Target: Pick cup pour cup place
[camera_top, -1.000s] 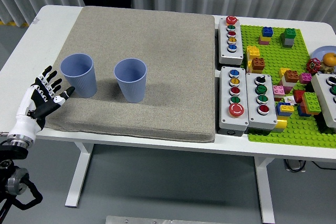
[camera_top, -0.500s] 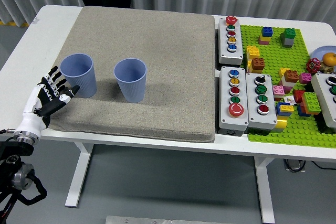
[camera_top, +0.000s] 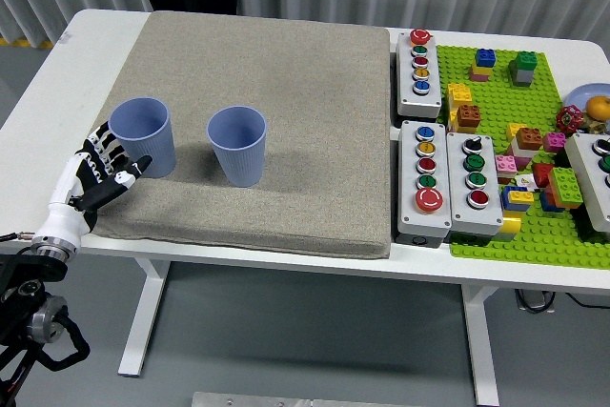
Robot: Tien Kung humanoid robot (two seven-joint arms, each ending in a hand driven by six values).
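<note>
Two light blue cups stand upright on the grey mat [camera_top: 315,92]. The left cup [camera_top: 143,136] is near the mat's left edge. The right cup [camera_top: 238,145] stands a short way to its right. My left hand [camera_top: 103,171] is at the mat's front left corner, just left of and below the left cup, fingers spread and holding nothing. Its fingertips are close to the cup's side; I cannot tell if they touch. The cups look empty. My right hand is out of view.
Grey button boxes [camera_top: 419,71] [camera_top: 426,179] [camera_top: 474,183] stand right of the mat. A green baseplate [camera_top: 515,235] with several toy bricks lies at the right. The table's near edge [camera_top: 286,264] runs below the mat.
My left hand has moved right and a little forward, closing in on the left cup. The cups have not moved.
</note>
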